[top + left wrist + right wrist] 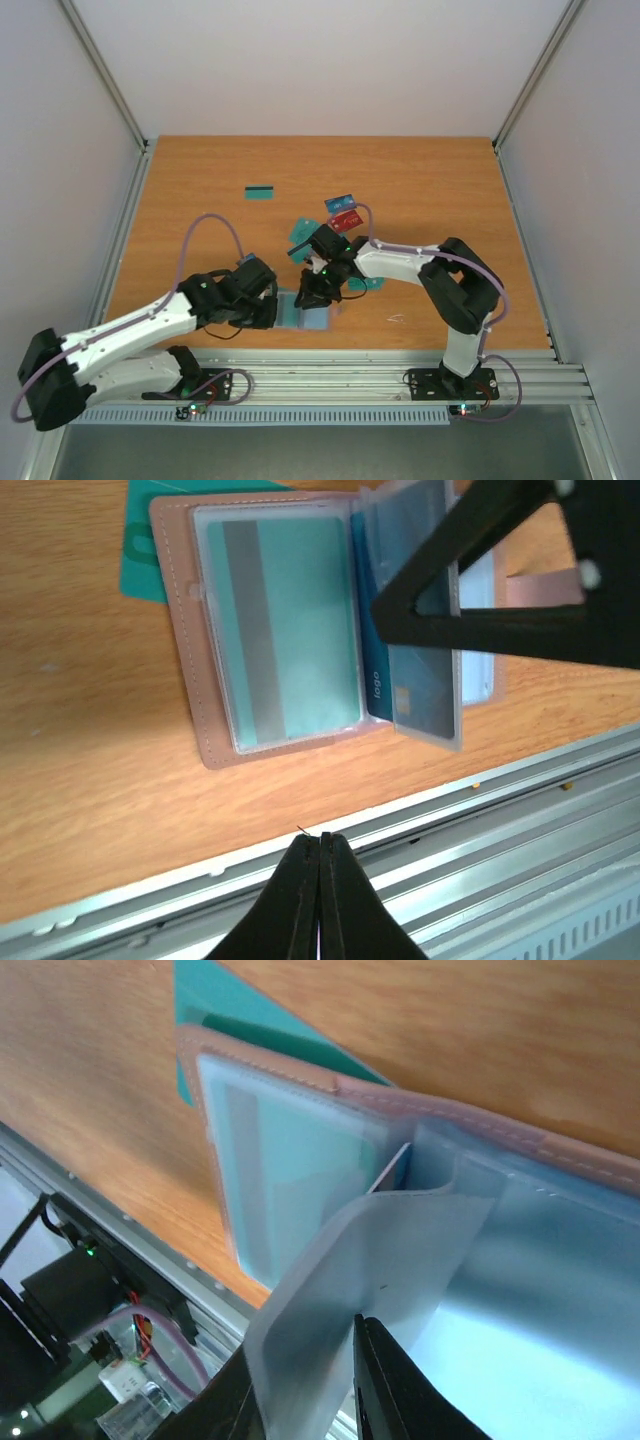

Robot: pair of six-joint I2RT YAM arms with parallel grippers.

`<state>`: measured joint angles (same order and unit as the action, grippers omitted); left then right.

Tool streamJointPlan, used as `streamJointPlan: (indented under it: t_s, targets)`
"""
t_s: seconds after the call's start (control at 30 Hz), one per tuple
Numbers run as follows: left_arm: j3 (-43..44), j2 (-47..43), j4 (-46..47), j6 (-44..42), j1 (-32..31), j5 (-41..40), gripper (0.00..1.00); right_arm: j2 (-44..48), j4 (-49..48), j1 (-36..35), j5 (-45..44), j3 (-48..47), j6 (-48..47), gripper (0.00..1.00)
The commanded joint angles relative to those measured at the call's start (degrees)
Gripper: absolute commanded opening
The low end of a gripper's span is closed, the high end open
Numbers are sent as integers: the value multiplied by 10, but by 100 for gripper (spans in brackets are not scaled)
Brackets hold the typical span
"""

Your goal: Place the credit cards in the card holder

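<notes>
Card holder (178, 650) lies open near the front edge of the tabletop (430, 180), with a teal card (300, 630) in one pocket and a blue card (415, 695) behind another leaf. Right claw (305, 1360) is opening around a clear sleeve (340, 1250), which stands up off the rest. Left claw (320, 845) hangs just beside the holder, fingers together on nothing. That sleeve looks thin, floppy and slick, so a pinch near its free edge suits it. Loose credit cards (345, 220) farther back look stiff, light and flat; taking one probably means catching an edge.
</notes>
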<state>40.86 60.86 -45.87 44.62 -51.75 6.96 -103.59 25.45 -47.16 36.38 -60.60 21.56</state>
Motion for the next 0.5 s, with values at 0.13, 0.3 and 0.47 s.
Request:
streamJointPlan:
  t_s: [0.13,0.3,0.47]
  targets:
    - [5,-99,-120,70,2,-61,4,-87,-3,-10,57,-91,-12,28]
    - [7,-143,-140,91,2,-68,6,-112,52,-10,64,-144,-46,40]
    - [12,-161,-146,98,2,-91,7,-109,100,-10,58,-189,-68,43]
